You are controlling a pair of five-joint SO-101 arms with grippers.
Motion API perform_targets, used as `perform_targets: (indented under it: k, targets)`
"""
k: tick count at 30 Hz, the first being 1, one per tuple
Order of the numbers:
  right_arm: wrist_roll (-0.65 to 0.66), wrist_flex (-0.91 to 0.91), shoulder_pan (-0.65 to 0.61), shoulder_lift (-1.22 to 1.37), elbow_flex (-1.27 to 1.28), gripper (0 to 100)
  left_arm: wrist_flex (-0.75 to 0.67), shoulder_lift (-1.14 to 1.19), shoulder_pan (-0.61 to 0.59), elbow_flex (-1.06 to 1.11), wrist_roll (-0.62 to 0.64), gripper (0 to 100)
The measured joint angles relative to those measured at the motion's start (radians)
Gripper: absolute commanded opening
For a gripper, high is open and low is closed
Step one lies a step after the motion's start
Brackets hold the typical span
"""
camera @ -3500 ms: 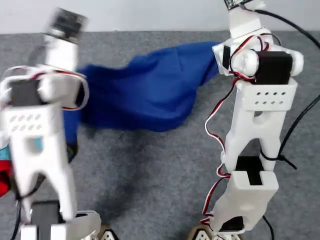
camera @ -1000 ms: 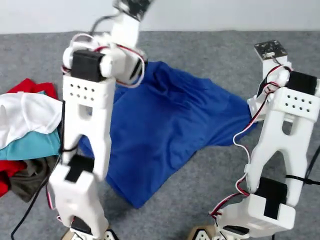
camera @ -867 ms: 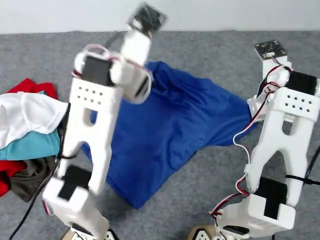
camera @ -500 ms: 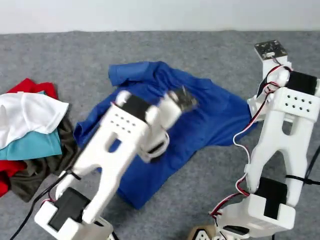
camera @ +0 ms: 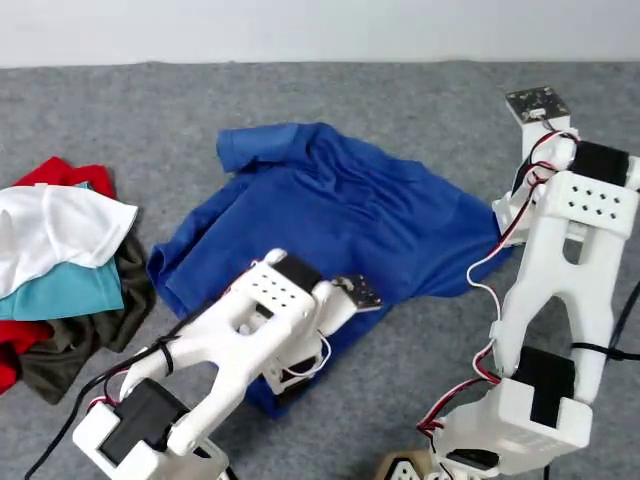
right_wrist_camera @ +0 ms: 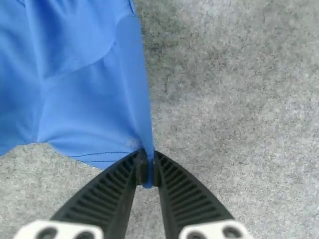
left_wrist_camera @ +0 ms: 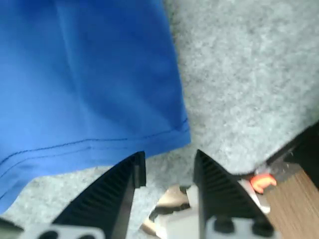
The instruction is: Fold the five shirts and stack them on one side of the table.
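A blue shirt [camera: 340, 210] lies spread and rumpled across the middle of the grey table. My left arm [camera: 265, 320] stretches low over its near hem. In the left wrist view my left gripper [left_wrist_camera: 167, 167] stands open just off the hem corner of the blue shirt [left_wrist_camera: 99, 89], with nothing between its fingers. My right gripper [right_wrist_camera: 144, 172] is shut on the edge of the blue shirt [right_wrist_camera: 89, 84]. In the high view the right arm [camera: 565, 240] stands at the shirt's right edge.
A heap of shirts sits at the left edge: white [camera: 60, 225] on top, teal [camera: 55, 290], red [camera: 60, 175] and a dark one [camera: 95, 335]. Bare grey table [camera: 420, 100] lies beyond the blue shirt. A wooden edge [left_wrist_camera: 294, 199] shows near my left gripper.
My left arm has swung from the shirt's far left corner down to its near hem. That far corner now lies flat on the table. The right arm has moved lower.
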Motion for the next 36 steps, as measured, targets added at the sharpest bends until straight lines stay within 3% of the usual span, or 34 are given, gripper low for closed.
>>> perform_targets:
  k: [11,17,23,26,31,36]
  targets:
    - [-0.003,-0.012,0.0,0.0,0.0,1.0,-0.16,0.0,0.005,0.11,0.051,23]
    - [-0.032,-0.032,0.0,0.0,0.0,1.0,-0.276,-0.012,0.005,0.221,0.052,13]
    - [-0.037,-0.032,0.0,0.0,0.0,1.0,-0.298,-0.026,0.009,0.229,0.048,1]
    - [-0.037,-0.032,0.0,0.0,0.0,1.0,-0.296,-0.031,0.011,0.226,0.035,1]
    - [-0.037,0.002,0.0,-0.002,-0.005,1.0,-0.14,-0.031,-0.003,0.091,-0.08,1]
    - [-0.021,0.071,0.0,-0.048,-0.026,1.0,0.083,-0.035,-0.135,-0.219,-0.077,1]
